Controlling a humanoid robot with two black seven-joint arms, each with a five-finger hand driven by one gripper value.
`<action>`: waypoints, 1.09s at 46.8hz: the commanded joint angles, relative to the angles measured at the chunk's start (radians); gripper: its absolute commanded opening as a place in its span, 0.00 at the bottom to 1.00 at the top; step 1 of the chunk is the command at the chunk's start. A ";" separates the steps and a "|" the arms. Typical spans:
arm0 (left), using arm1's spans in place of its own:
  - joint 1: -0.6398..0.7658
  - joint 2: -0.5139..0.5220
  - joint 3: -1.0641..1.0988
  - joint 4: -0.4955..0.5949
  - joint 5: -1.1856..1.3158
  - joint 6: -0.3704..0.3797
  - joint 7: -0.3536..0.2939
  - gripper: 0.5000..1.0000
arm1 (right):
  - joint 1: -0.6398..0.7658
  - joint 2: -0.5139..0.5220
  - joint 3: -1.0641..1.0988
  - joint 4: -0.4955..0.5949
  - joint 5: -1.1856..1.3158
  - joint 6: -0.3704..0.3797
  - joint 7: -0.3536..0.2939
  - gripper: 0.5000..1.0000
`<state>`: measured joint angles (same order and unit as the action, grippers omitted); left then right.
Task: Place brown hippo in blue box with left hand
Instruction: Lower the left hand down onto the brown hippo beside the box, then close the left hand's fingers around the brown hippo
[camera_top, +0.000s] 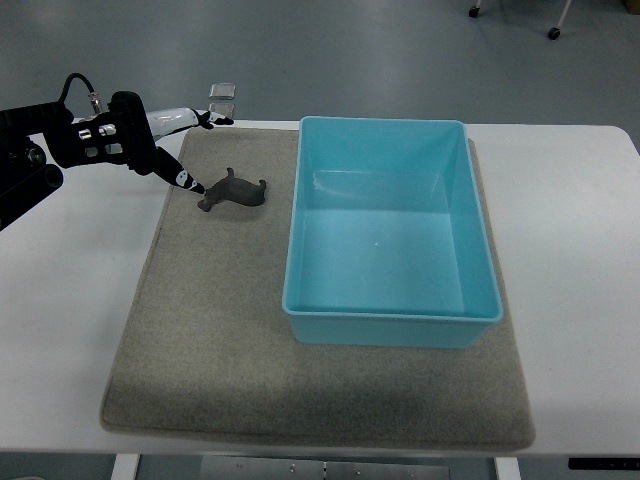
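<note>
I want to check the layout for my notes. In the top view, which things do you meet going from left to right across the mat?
left hand → brown hippo → blue box

We see the blue box (392, 232) as smooth, glossy plastic, its floor catching pale reflections. Under it lies a grey mat (210, 340) of rough, matt, felt-like cloth. The desk (70, 320) shows a smooth white surface with a dull sheen. Just beside the fingers (185, 180), the brown hippo (233, 190) looks matt and dark. The left hand (150, 140) wears hard black and white glossy shells.
</note>
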<state>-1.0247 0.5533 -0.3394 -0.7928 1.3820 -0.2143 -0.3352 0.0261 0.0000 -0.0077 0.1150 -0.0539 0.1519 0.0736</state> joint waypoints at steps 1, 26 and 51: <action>0.000 -0.022 0.013 0.001 0.003 0.001 0.001 0.96 | 0.000 0.000 0.000 0.000 -0.001 0.000 0.000 0.87; -0.002 -0.065 0.051 0.014 0.032 0.010 0.001 0.72 | 0.000 0.000 0.000 0.000 -0.001 0.000 0.000 0.87; -0.002 -0.065 0.051 0.011 0.051 0.010 0.001 0.50 | 0.000 0.000 0.000 0.000 0.000 0.000 0.000 0.87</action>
<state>-1.0262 0.4878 -0.2884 -0.7809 1.4326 -0.2025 -0.3344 0.0261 0.0000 -0.0077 0.1150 -0.0536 0.1519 0.0736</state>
